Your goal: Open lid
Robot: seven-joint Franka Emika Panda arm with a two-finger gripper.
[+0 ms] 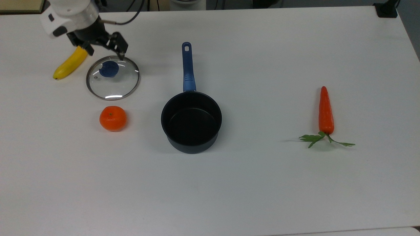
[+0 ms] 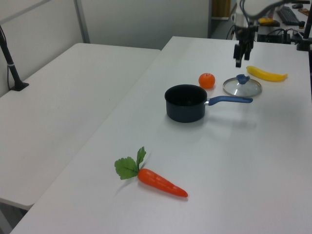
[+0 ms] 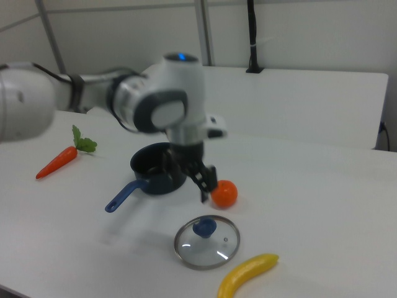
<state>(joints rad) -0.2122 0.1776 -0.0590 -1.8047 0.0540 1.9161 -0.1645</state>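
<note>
Lid [image 1: 113, 77]: clear glass, silver metal rim, blue knob, upper left of top view. Saucepan [image 1: 191, 122]: dark navy/black w/ blue handle. Banana [image 1: 70, 63] yellow. Tangerine [image 1: 113, 118] orange. Carrot [image 1: 326, 110] orange-red, green leaves. Table [image 1: 262, 183] white. Gripper [image 1: 105, 49] black, arm white.
</note>
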